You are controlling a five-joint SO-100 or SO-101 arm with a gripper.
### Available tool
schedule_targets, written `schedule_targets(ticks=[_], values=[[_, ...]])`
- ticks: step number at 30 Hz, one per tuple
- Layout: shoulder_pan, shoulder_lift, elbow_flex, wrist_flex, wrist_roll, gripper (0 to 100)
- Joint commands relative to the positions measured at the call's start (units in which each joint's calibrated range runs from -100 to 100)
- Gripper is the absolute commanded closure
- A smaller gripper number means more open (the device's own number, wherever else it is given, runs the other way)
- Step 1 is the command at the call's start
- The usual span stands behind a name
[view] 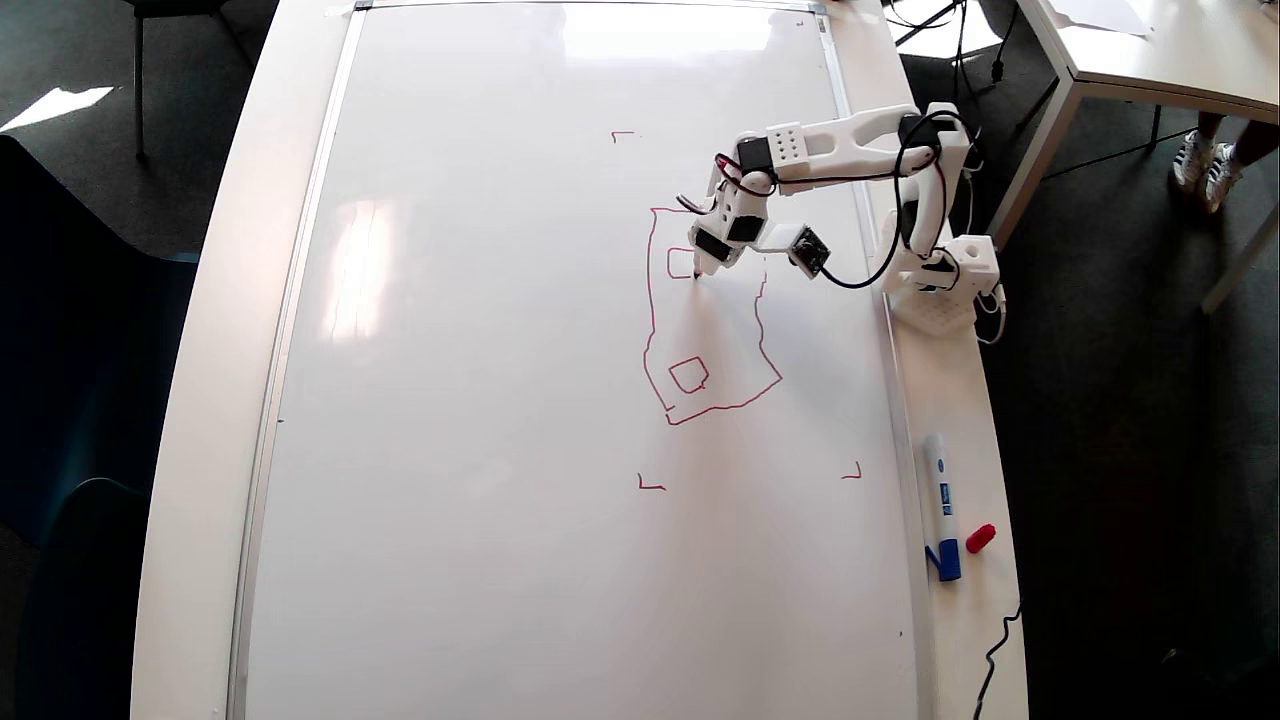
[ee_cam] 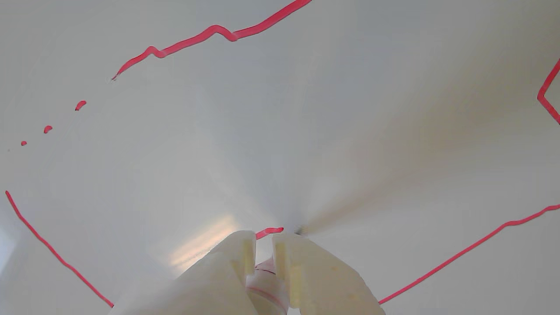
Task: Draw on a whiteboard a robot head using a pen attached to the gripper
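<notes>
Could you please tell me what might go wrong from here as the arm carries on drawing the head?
1. The red outline of the robot head breaks into dots in the wrist view, so the slim red-writing pen may skip again.
2. The white plastic gripper hides the tip, so the small square may not close neatly.
3. The black cable hangs low over the glossy whiteboard and could smear ink.

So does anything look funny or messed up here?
Yes. The robot head outline is wobbly and lopsided, and in the wrist view one line breaks into dots. A red cap lies loose beside the blue-capped marker.
</notes>
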Motion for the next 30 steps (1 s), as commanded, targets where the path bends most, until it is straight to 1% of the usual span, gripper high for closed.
schedule_targets(ticks=[1, 5, 12, 14, 16, 19, 23, 30], values=[[0.1, 0.0, -2.1, -1.2, -0.3, 99], [0.1, 0.1, -2.0, -3.9, -0.3, 99], [0.3, -0.7, -2.0, -3.9, -0.4, 99], [0.4, -0.9, -3.2, -3.2, -0.4, 99], [0.4, -2.0, -7.7, -0.3, -0.4, 99], [0.0, -4.3, -10.3, 0.5, -0.4, 99], [-2.3, -6.9, -8.4, 0.5, -1.1, 99], [-8.0, -9.0, -0.1, 0.6, -5.0, 99]])
